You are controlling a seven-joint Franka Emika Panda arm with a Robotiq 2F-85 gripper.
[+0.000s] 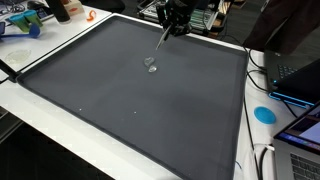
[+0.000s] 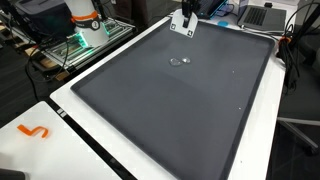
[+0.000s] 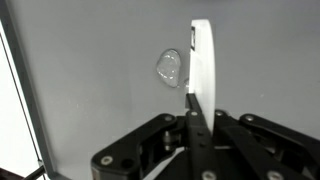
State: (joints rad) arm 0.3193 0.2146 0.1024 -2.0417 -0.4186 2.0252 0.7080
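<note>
Ref. layout, largest to smallest. The white surface [image 1: 50, 118] carries a large dark grey mat [image 1: 150, 110] with a raised black border; the mat covers most of the surface in both exterior views. My claw [image 3: 197, 118] sits over the far part of the mat, near its far edge in an exterior view [image 2: 186, 24]. Claw state: jaws closed, clamped on the upper end of a broad white flat plate [image 3: 201, 60]. In the wrist view the plate runs straight out from between the fingers. In an exterior view the plate [image 1: 163, 40] slants down from the claw toward the mat. Whether its tip meets the mat: can't tell. Smallest item: a small clear, rounded piece [image 3: 170, 67] lying on the mat, approx. mid-width in the far half [image 2: 180, 62]. In the wrist view it lies just beside the plate's left edge; contact not confirmed. In an exterior view it lies a little past the plate's tip [image 1: 151, 64]. Misc.: an orange hook-shaped part [image 2: 35, 131] lies on the white surface, well apart from the mat.
</note>
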